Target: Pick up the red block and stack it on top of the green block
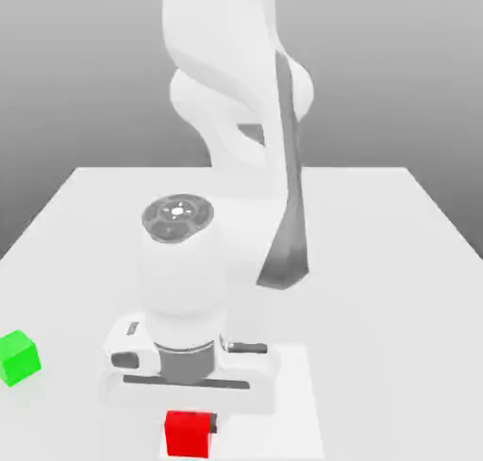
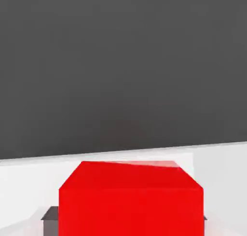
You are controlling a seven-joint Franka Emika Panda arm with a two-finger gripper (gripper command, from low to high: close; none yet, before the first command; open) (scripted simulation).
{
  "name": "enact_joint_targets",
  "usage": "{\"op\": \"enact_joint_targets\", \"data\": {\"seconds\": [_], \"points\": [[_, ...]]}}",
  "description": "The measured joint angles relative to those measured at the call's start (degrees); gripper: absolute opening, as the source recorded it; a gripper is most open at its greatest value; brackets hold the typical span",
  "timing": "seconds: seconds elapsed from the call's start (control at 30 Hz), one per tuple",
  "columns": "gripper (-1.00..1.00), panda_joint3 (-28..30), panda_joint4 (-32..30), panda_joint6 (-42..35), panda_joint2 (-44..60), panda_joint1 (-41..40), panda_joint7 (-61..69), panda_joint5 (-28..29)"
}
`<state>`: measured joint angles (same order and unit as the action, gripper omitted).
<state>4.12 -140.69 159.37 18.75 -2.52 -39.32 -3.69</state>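
I have the hand (image 1: 191,421) low over the bench (image 1: 377,261), and the red block (image 1: 188,433) sits directly under it, between the fingers. In the hand view the red block (image 2: 130,201) is very close, with a dark finger pad (image 2: 49,214) just beside one of its sides and a second dark edge at the other side. From the exterior view I see a small dark piece touching the block's side as well. So I judge that the fingers stand on both sides of the cube and are near to it or already touching it, but I cannot tell if they really press on it or if a small gap remains.

The block seems to rest on the bench; I see no clear space under it, so in my judgement the lifting is not yet done.

The green block (image 1: 18,357) lies well apart from the hand, toward the exterior view's left, alone on the bench and with nothing on top of it.

My estimate of the progress: the approach to the red cube is finished and the grasp is in hand, which is the early part of the task. What is left is to confirm the grip, to raise the red block, to carry it across to the green one, to place it squarely on top, and to release. The stacking itself is not begun.
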Motion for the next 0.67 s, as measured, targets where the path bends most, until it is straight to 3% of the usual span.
{"op": "enact_joint_targets", "data": {"seconds": [0.1,0.37,0.43,0.53,0.57,0.67], "points": [[-1.0,1.05,-0.84,-4.64,-5.48,-0.36,-0.26,1.04],[-1.0,12.44,-1.51,-9.45,-10.61,-14.68,12.02,-0.46],[-1.0,14.92,-1.0,-9.04,-9.47,-18.99,16.42,-2.39],[-1.0,13.83,-0.36,-4.67,-4.05,-22.3,21.02,-7.03],[1.0,12.98,-0.23,-3.21,-2.36,-23.15,22.02,-8.3],[1.0,12.98,-0.23,-3.21,-2.36,-23.15,22.02,-8.3]]}}
